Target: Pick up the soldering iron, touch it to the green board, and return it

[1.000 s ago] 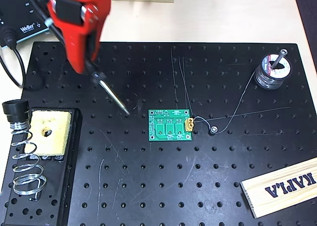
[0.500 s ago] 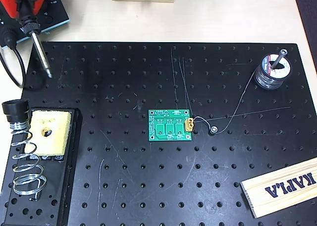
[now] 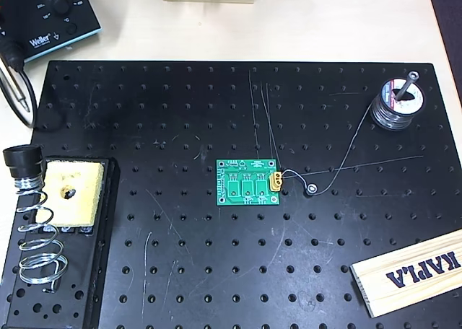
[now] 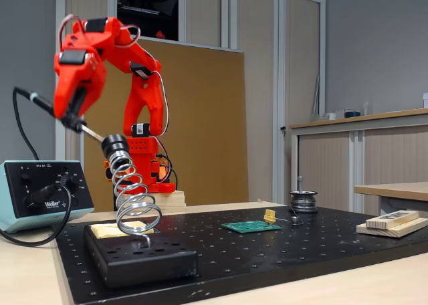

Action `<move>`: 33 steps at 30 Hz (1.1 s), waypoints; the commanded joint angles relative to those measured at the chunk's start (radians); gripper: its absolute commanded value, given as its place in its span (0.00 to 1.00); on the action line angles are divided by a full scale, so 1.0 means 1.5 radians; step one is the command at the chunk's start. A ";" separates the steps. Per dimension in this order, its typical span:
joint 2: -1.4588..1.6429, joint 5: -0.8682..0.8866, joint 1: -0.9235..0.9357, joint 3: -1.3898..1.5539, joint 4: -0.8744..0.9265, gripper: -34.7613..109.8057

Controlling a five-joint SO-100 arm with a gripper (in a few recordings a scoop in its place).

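A: Overhead view, item one?
B: Soldering iron [image 3: 22,97]: only its metal tip, at the left edge, just left of the black perforated board [image 3: 238,271]. A second ago the tip pointed near the green board [image 3: 249,182]; half a second ago it was further left, with red gripper above. The green board lies flat mid-board and has not moved. The coil stand [image 3: 32,235] sits lower left.

A: Fixed view?
B: Red gripper [image 4: 72,114], pinched on the soldering iron [image 4: 83,126], which slants down, tip at the collar of the coil stand [image 4: 130,191]. Green board [image 4: 251,227] well to the right, apart.
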 commanded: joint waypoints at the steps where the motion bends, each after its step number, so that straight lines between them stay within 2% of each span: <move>1: -0.004 -0.005 0.002 -0.080 0.027 0.24; 16: -0.085 0.079 -0.058 -0.137 0.011 0.24; 33: -0.109 0.081 -0.044 -0.137 0.004 0.24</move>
